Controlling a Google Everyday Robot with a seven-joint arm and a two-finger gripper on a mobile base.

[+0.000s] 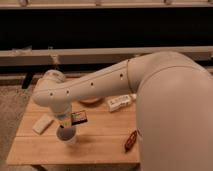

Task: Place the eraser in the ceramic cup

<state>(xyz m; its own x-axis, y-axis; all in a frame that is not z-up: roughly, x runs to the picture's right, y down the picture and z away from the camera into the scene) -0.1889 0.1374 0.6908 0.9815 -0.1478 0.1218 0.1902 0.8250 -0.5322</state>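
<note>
The white ceramic cup [67, 135] stands on the wooden table [100, 142] near its front left. My gripper [66, 125] hangs straight down from the white arm, right over the cup's mouth and hiding part of its rim. The eraser [79, 117], a small dark block with a reddish label, shows just right of the gripper, slightly above the cup's rim. I cannot tell whether it is held or lying on the table behind the cup.
A pale whitish block [42, 123] lies left of the cup. An orange bowl [90, 100] is partly hidden under the arm. A white packet [120, 102] lies at mid-table and a slim dark red object [131, 140] near the front right edge.
</note>
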